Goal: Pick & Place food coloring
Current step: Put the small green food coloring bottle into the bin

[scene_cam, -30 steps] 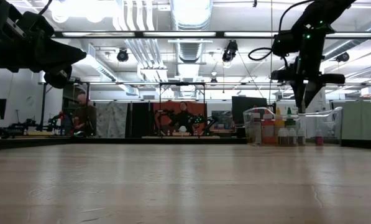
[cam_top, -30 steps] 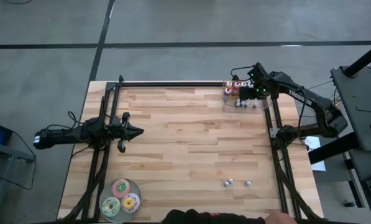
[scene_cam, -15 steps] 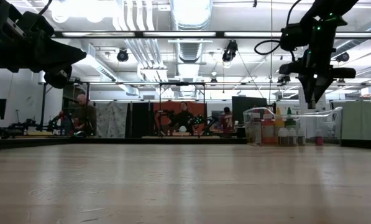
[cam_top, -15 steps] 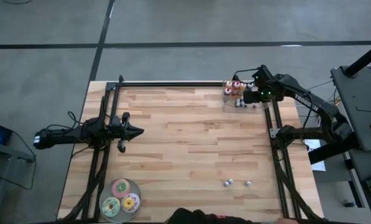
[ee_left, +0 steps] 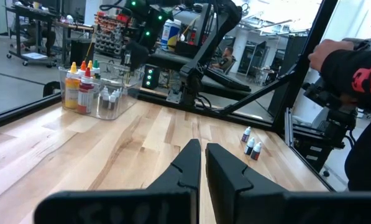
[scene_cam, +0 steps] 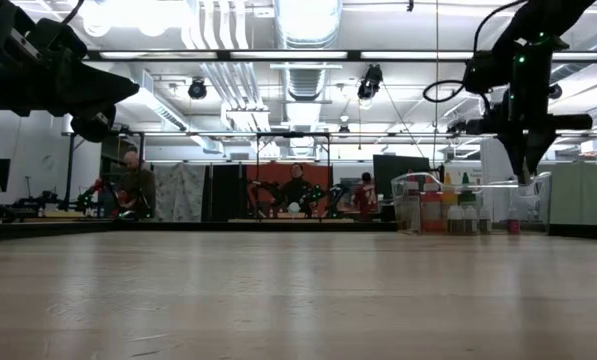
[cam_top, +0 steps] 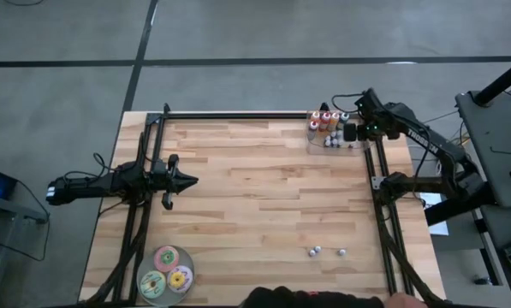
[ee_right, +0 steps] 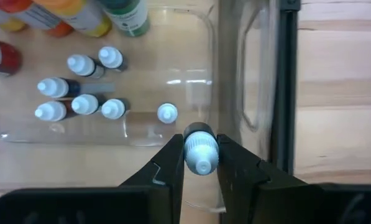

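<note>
The left gripper [cam_top: 187, 180] sits parked at nine o'clock on the counter [cam_top: 255, 214], its fingers pinched together with nothing between them, exactly where it was a second ago. Down at seven o'clock lie the three flat discs [cam_top: 167, 271], untouched. Over at five o'clock, three loose small bottles [ee_left: 251, 145] wait near the counter's near edge, so there's more food coloring to fetch.

Now to the action at one o'clock! The right gripper [ee_right: 201, 163] has drifted from over the middle of the clear tray [ee_right: 205, 37] out toward its outer edge in the last second, and it comes away loaded: its fingers are narrowly parted and clamped on a tiny white-capped bottle [ee_right: 201, 152], cap pointing at the wrist camera. Behind it, seven small capped bottles [ee_right: 82, 84] stand in the tray, with the taller bottles [cam_top: 324, 120] lined up along its far side.

My read: this looks like a carry in progress, with the bottle clear of the others, not a release.
</note>
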Controlling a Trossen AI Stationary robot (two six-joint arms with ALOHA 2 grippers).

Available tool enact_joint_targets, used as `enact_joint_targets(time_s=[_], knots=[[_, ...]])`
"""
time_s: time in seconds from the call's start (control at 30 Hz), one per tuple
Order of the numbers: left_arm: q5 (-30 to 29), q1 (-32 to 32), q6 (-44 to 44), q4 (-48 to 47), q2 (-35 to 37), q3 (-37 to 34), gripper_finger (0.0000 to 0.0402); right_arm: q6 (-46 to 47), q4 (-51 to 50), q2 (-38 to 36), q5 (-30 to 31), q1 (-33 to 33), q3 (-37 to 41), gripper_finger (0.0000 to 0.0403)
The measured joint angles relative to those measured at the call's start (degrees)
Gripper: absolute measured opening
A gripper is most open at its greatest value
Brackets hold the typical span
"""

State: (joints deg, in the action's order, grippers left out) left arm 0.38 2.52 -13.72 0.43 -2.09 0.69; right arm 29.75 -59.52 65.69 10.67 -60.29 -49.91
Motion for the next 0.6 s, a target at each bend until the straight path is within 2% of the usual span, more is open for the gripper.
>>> enact_joint_targets(time_s=[0.6], knots=[[0.0,0.0,0.0,0.0,0.0,0.0,0.0000,0.3,13.2,0.0,0.0,-1.3,8.7,0.0070]])
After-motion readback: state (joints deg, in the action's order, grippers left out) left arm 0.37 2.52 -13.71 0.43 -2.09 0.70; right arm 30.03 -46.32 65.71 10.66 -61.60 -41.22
